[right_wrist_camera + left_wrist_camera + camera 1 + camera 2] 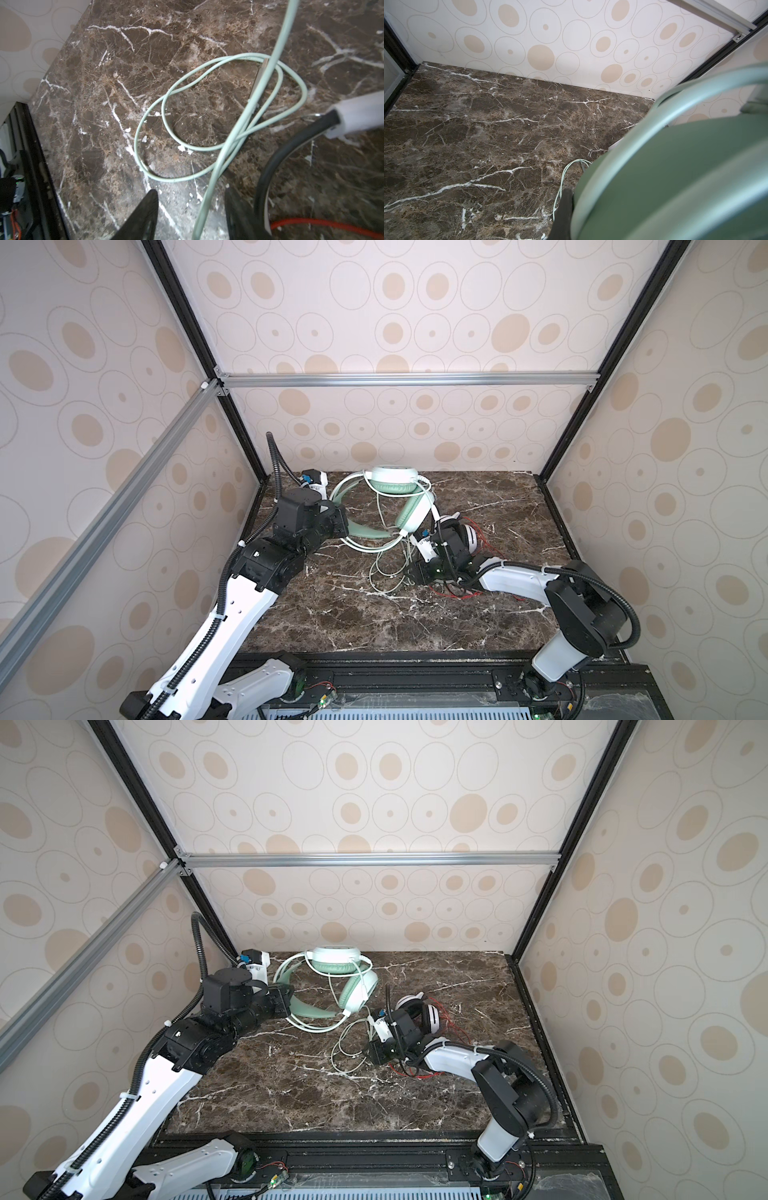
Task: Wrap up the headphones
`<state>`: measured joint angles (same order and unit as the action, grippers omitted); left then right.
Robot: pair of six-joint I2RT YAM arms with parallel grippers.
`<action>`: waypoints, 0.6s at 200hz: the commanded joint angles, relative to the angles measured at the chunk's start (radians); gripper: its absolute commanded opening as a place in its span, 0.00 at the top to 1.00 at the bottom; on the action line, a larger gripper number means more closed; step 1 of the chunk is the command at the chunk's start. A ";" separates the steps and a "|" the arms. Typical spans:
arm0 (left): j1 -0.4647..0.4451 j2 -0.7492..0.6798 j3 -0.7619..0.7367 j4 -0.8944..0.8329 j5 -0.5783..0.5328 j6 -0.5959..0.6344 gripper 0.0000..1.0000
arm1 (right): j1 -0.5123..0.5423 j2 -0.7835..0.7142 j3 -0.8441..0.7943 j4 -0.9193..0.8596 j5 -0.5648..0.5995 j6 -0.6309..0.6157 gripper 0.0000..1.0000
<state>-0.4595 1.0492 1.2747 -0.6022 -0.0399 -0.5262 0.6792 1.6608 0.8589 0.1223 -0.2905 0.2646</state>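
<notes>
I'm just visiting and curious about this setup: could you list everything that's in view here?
mint-green headphones: one, mint green, back of the table.
pale green cable: one, pale green, looped on the table, a strand between the right gripper's fingers.
white-and-black headphones: one, white and black, right of the mint pair.
red cable: one, red, loose beside the right arm.
table: one, brown marble.
walls: three, cream with beige circles.
left gripper: one, black, shut on the mint headband.
right gripper: one, black, open.
</notes>
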 commanded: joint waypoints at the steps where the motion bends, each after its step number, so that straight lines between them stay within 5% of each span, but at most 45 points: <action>1: 0.017 -0.028 0.055 0.046 0.009 -0.014 1.00 | 0.018 0.029 0.024 0.055 0.022 0.010 0.53; 65: 0.137 0.014 0.009 0.103 0.102 -0.075 1.00 | 0.094 -0.052 -0.078 0.060 0.023 -0.027 0.96; 120: 0.217 0.090 0.026 0.148 0.142 -0.101 1.00 | 0.184 -0.323 -0.248 -0.124 0.172 -0.053 1.00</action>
<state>-0.2810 1.1206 1.2663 -0.5564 0.0494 -0.5793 0.8433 1.4548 0.6682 0.1024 -0.1955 0.2298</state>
